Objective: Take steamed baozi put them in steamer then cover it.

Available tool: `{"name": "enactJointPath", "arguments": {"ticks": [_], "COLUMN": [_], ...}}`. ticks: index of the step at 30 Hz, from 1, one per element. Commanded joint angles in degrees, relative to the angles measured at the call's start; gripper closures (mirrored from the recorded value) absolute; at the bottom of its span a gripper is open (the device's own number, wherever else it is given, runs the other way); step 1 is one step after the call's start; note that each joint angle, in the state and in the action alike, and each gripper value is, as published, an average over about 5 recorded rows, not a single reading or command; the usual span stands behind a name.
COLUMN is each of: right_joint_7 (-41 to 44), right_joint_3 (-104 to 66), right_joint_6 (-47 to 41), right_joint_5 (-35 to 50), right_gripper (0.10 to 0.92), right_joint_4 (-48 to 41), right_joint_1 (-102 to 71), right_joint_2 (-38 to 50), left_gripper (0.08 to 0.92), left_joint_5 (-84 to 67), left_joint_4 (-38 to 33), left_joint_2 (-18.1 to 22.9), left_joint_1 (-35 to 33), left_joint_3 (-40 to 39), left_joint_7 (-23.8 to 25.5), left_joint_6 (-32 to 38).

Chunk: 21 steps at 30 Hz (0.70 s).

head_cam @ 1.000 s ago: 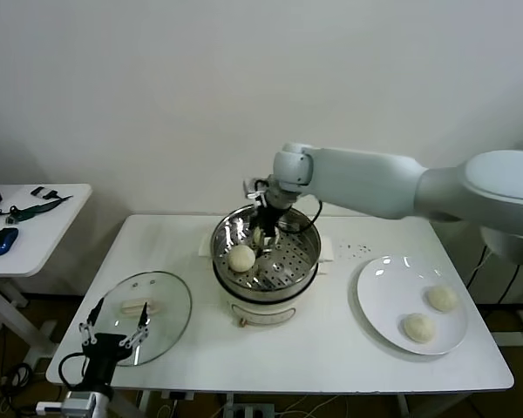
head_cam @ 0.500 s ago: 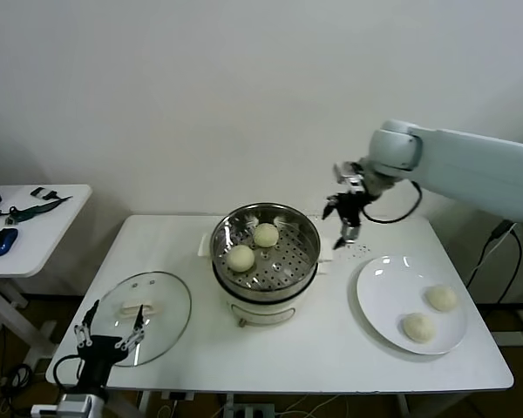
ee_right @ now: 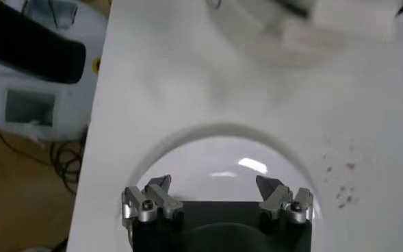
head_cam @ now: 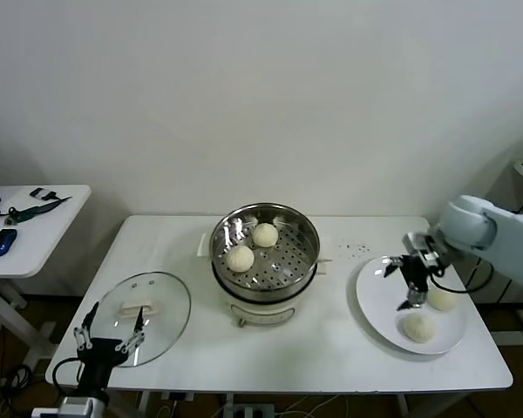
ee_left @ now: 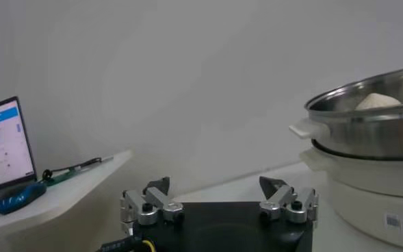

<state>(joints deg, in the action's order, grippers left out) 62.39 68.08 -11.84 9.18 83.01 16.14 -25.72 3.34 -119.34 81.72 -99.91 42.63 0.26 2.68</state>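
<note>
The right gripper (head_cam: 404, 287) hangs over the white plate (head_cam: 379, 296) at the table's (head_cam: 331, 348) 3 o'clock side, jaws spread wide and gripping nothing. Two baozi lie on that plate: one (head_cam: 442, 299) just beside the gripper at its 3 o'clock, the other (head_cam: 418, 326) at its 5 o'clock, both apart from the fingers. Two more baozi sit inside the steamer (head_cam: 305, 228) at the table's centre, one (head_cam: 265, 234) toward 12 o'clock on the perforated floor, one (head_cam: 240, 258) toward 9 o'clock, well apart from the gripper.

The cover (head_cam: 170, 318) lies flat on the table at 8 o'clock from the steamer, its white bar handle (head_cam: 136, 306) facing up. The left gripper (head_cam: 109, 335) waits at the cover's near edge, raised at the table's front corner, jaws likewise released and empty.

In the right wrist view the open fingers (ee_right: 150, 200) frame only the plate's rim (ee_right: 187, 133); neither plate baozi shows there, and the pot at the far edge is blurred and cut off. The left wrist view catches the steamer's wall (ee_left: 365, 130) at one side, cropped, with just the top of one baozi (ee_left: 377, 101) peeping above the rim; the cover is not visible there. In the head view the right arm's shoulder runs out of frame, and the left arm is mostly cut off below the table edge. A side table (head_cam: 35, 226) at 9 o'clock holds a blue mouse (head_cam: 1, 241).
</note>
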Motion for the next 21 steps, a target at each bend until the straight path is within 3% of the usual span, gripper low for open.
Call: {"name": "enactJointPath", "arguments": {"ticks": [1, 21], "right_joint_7": [0.5, -0.56], "right_joint_3": [-7.09, -10.63], "right_joint_6": [1.85, 2.69], "right_joint_5": [-9.89, -12.17], "right_gripper": [0.203, 0.203], "right_joint_4": [-2.27, -10.42], "right_joint_1": [-11.72, -16.37], "right_joint_2": [5.4, -5.01], "left_gripper": [0.177, 0.177], "left_joint_5": [0.38, 0.78], "left_joint_4": [-0.13, 1.04], "left_joint_2": [0.49, 0.74], "left_joint_1": [-0.41, -0.02], "left_joint_3": [0.08, 0.56], "left_joint_7": [-0.05, -0.11], "left_joint_6": [0.09, -0.1]}}
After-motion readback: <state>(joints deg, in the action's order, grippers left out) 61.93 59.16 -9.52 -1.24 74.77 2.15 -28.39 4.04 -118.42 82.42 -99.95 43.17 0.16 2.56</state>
